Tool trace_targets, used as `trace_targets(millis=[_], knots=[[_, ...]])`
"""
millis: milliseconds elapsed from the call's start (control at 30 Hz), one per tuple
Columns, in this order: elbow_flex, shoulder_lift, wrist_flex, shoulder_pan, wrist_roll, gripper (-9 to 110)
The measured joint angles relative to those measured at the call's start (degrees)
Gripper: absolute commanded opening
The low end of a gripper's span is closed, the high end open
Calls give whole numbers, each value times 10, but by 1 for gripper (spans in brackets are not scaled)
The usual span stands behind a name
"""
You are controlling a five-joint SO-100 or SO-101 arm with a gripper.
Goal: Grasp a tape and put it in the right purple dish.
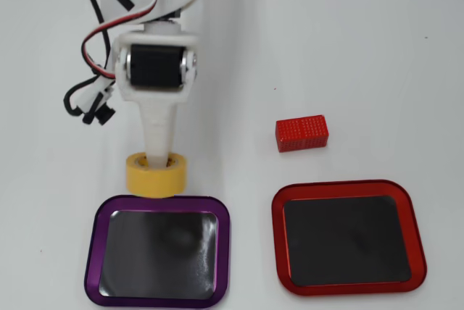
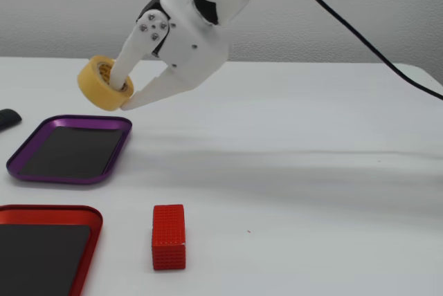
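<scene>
The yellow tape roll (image 1: pixel 156 175) is held in the air by my white gripper (image 1: pixel 158 158), one finger through its core and one outside the ring. In the fixed view the tape (image 2: pixel 104 82) hangs tilted in my gripper (image 2: pixel 124 95), above the far edge of the purple dish (image 2: pixel 47 171). In the overhead view the purple dish (image 1: pixel 94 252) lies at the lower left, just below the tape. The dish holds nothing.
A red-rimmed tray (image 1: pixel 348 285) lies at the lower right of the overhead view and at the lower left of the fixed view (image 2: pixel 83 218). A red textured block (image 1: pixel 301 133) stands above it; it also shows in the fixed view (image 2: pixel 169 236). Cables (image 1: pixel 90 100) hang beside the arm.
</scene>
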Motion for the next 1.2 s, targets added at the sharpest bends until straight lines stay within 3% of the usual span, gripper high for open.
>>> trace_targets(millis=[400, 567, 900, 1200], knots=[[-252, -152, 147, 1, 0, 0], [-291, -163, 206, 4, 0, 8], [-311, -163, 301, 4, 0, 11], [-385, -1, 525, 1, 71, 11]])
